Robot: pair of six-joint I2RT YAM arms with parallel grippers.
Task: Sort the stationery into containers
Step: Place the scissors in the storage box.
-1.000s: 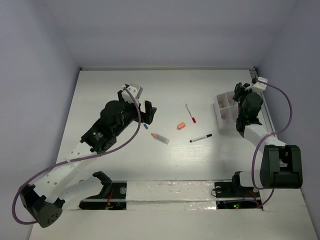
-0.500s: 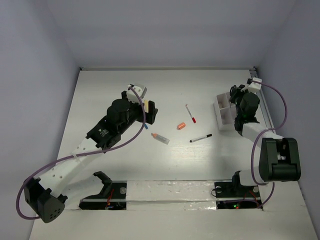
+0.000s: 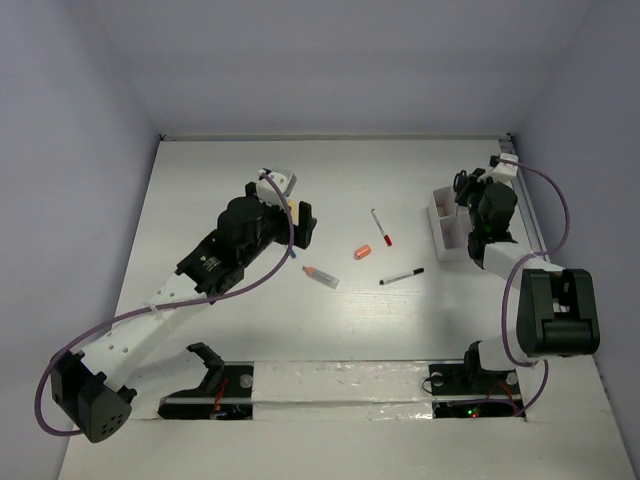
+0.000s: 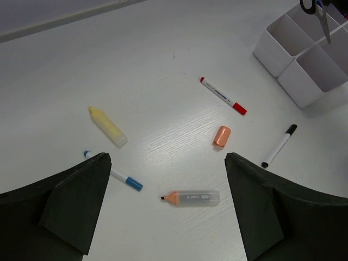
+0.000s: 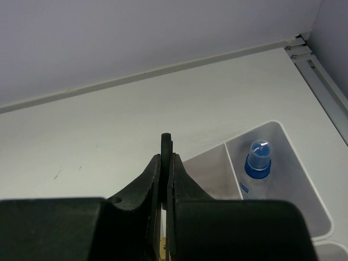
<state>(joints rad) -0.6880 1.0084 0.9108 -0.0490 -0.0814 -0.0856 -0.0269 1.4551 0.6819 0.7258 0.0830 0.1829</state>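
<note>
Scissors (image 4: 324,19) (blade-down) — in right jaws, over organizer (image 4: 302,86)

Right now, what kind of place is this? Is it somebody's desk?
Most likely a robot test bench, not a home desk: a left arm and right arm bolted to a white table, plain walls boxing it in, and pens scattered beside a white sorting box.
</note>
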